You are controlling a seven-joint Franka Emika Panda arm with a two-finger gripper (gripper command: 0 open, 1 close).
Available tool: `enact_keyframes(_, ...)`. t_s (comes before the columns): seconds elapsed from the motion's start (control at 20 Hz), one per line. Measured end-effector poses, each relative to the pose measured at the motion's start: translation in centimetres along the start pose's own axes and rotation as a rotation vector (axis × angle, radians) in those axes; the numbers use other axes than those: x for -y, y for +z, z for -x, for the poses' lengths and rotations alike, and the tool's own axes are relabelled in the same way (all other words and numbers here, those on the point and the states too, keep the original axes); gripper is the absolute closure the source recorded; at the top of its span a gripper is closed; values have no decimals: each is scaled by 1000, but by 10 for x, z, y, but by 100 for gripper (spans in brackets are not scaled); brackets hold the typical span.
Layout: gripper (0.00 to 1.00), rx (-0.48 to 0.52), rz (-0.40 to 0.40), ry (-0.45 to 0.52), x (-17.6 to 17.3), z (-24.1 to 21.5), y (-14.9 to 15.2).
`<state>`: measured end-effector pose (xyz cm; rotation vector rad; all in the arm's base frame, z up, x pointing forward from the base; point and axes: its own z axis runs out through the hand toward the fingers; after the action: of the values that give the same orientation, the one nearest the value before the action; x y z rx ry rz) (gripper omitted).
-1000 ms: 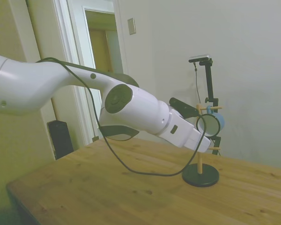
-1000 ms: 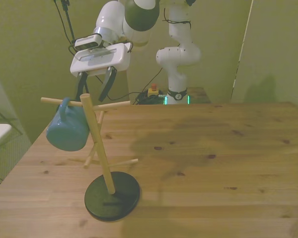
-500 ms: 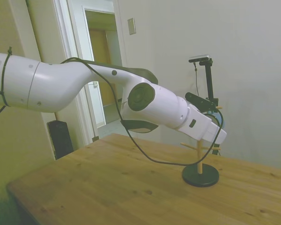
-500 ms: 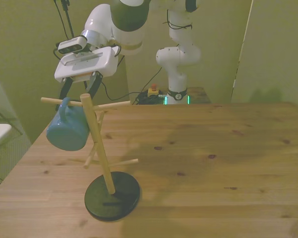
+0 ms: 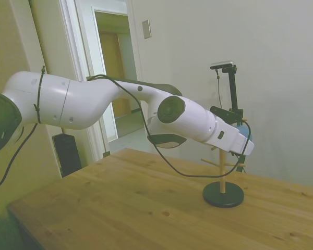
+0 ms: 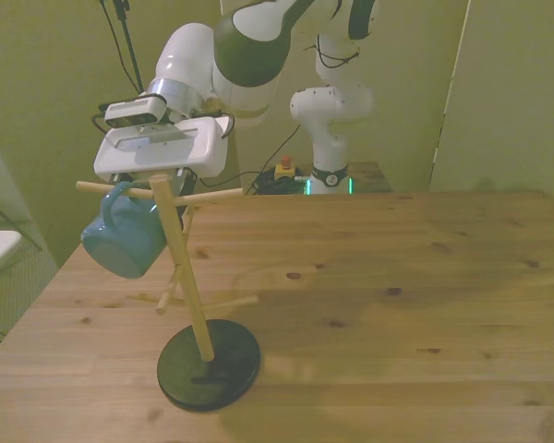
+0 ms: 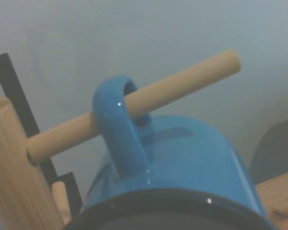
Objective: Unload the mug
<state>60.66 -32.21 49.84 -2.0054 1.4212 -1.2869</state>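
The light-blue mug [image 6: 123,242] hangs by its handle [image 7: 117,132] on an upper peg [image 7: 149,98] of a wooden mug tree [image 6: 180,268], on the front view's left side of the table. It is slightly tilted. My gripper [image 6: 140,183] sits right behind and above the mug, level with the peg, its tips hidden by the white hand and the mug. In the side view the hand [image 5: 235,140] covers the top of the tree and almost all of the mug. The wrist view looks at the mug [image 7: 192,153] from very close.
The tree stands on a round black base [image 6: 209,364] near the table's front-left corner, and other bare pegs [image 6: 223,302] stick out lower down. The wooden table [image 6: 397,305] stretches toward the front view's right. A black cable [image 5: 172,161] hangs under the arm.
The arm has moved toward the front view's left, bringing the hand from beside the tree's top to right behind the mug. The mug now hangs a little more tilted.
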Motion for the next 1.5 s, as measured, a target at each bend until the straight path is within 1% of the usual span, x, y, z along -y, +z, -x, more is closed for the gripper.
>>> enact_keyframes(0.15, 0, -3, -6, -7, 5, -7, 1)
enact_keyframes(0.2, 100, -1, -7, -11, 7, -11, 1)
enact_keyframes(0.95, 100, 17, 2, -43, 12, -11, 16)
enact_keyframes(1.5, 100, 15, 0, -44, 14, -12, 16)
